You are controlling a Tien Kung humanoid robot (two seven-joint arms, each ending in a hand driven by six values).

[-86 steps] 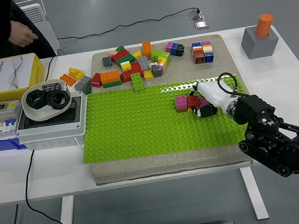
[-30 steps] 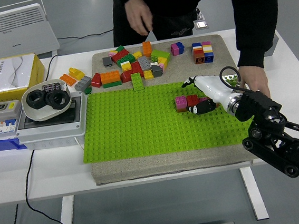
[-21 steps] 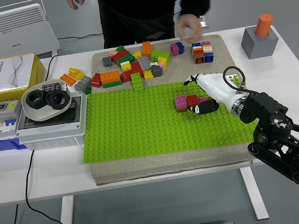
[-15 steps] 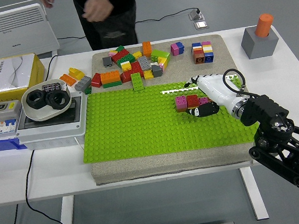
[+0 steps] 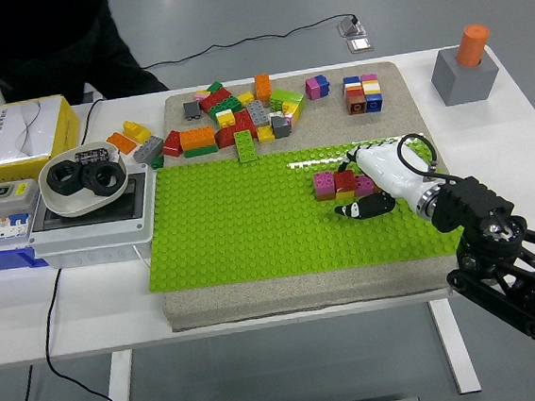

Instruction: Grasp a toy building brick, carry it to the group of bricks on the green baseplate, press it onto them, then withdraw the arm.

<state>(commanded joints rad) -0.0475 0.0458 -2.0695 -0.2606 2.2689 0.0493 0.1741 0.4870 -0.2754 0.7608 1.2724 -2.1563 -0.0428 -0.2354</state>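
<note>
- The right robot hand (image 5: 366, 191) is seen right of centre, over the green baseplate (image 5: 251, 230), just beside the small group of bricks (image 5: 340, 183); the group lies just left of the white palm.
- The black fingers (image 5: 361, 209) are stretched out behind and in front of the group, with its bricks between them; the hand is judged to be relaxed and holding nothing.
- The group, made up of magenta, red and pink bricks, sits on the baseplate near its upper right part. The press is judged to be done, with withdrawal the step in hand.
- The arm comes in from the lower right corner, so the way back toward that corner is open: only bare baseplate and the beige mat (image 5: 402, 273) edge lie under it.
- Loose bricks (image 5: 231, 119) are heaped on the mat above the baseplate, well apart from the hand, kept there as the supply.
- Four stacked bricks (image 5: 362, 93) and the grey block with the orange cylinder (image 5: 464, 66) stand at the upper right, clear of a retreat.
- A grey box with a bowl of black rings (image 5: 83, 180) occupies the worktop (image 5: 528, 147) at left, far from the work.
- The left robot hand is not in view.
- A person in dark clothes (image 5: 34, 43) stands at the upper left, not reaching over the worktop.
</note>
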